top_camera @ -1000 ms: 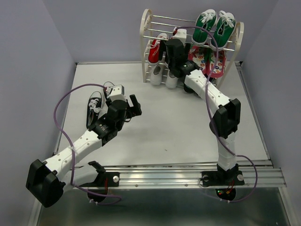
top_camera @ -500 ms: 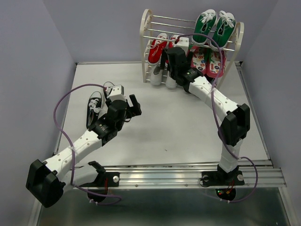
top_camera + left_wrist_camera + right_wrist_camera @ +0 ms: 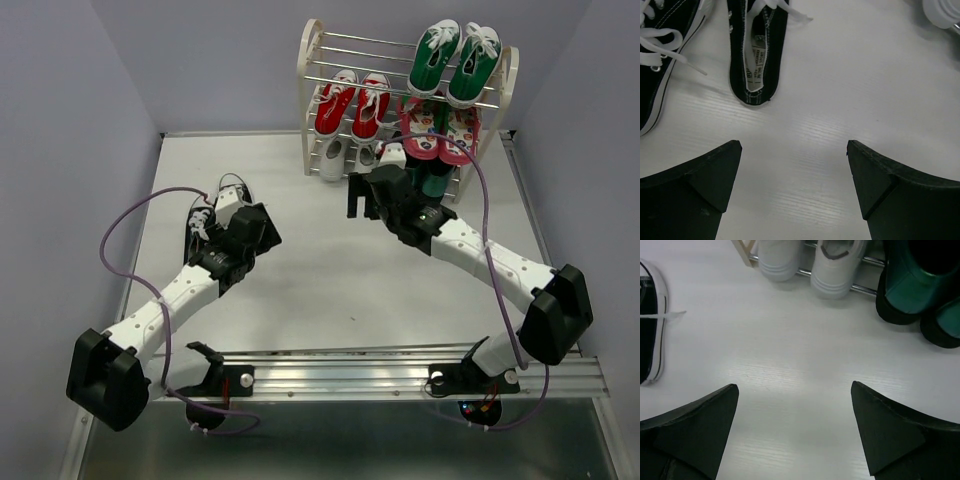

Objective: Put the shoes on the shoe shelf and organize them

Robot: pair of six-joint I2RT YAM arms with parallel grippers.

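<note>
The cream shoe shelf [image 3: 309, 60] stands at the back. The red sneakers [image 3: 352, 103] lie on its middle tier and the white sneakers [image 3: 335, 158] on its bottom tier; the white pair also shows in the right wrist view [image 3: 777, 260]. The black sneakers [image 3: 205, 215] lie on the table at the left, one heel near the left gripper in the left wrist view [image 3: 752, 65]. My left gripper [image 3: 252, 215] [image 3: 794, 145] is open and empty just right of them. My right gripper [image 3: 365, 195] [image 3: 794, 386] is open and empty, low in front of the shelf.
Green sneakers [image 3: 455, 60] sit on the shelf's top tier and pink patterned shoes [image 3: 438, 130] on the middle tier at the right. Dark green boots [image 3: 912, 290] stand at the bottom right. The side walls stand close to the table's edges.
My right gripper has let go of a red sneaker on the middle tier and drawn back down towards the table. My left gripper has shifted left towards the black sneakers.
</note>
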